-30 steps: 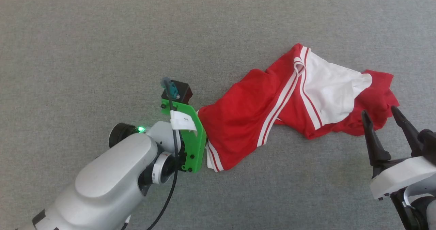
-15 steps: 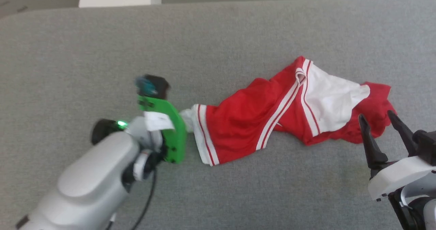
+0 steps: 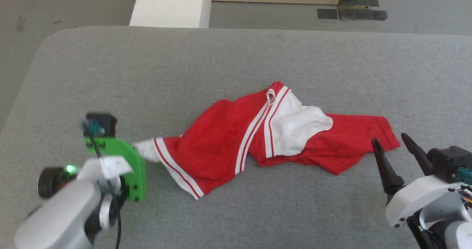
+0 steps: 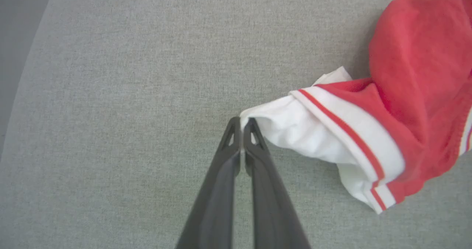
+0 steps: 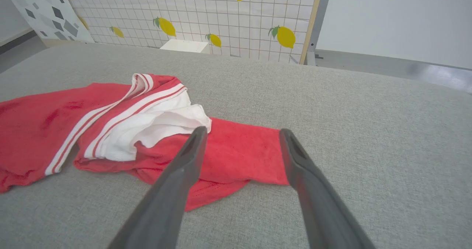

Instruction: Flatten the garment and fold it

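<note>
A grey fabric-covered counter [image 3: 236,57] is stretching out before me, with a lemon-printed grid panel [image 5: 221,13] standing beyond its far edge. The red sleeveless jersey with white-and-red striped trim and white lining [image 3: 221,142] is lying crumpled and twisted across the middle of the counter, so I am judging this to be the flattening step, with no folding begun. My left jaws are pressing together on the white tip at the jersey's left end, pinching that cloth. My right jaws are standing wide apart, holding nothing and hovering just short of the red right end. Next, I reckon, the right jaws need to close on that end so both ends can be drawn apart, gently, lest the thin pinch slip.
</note>
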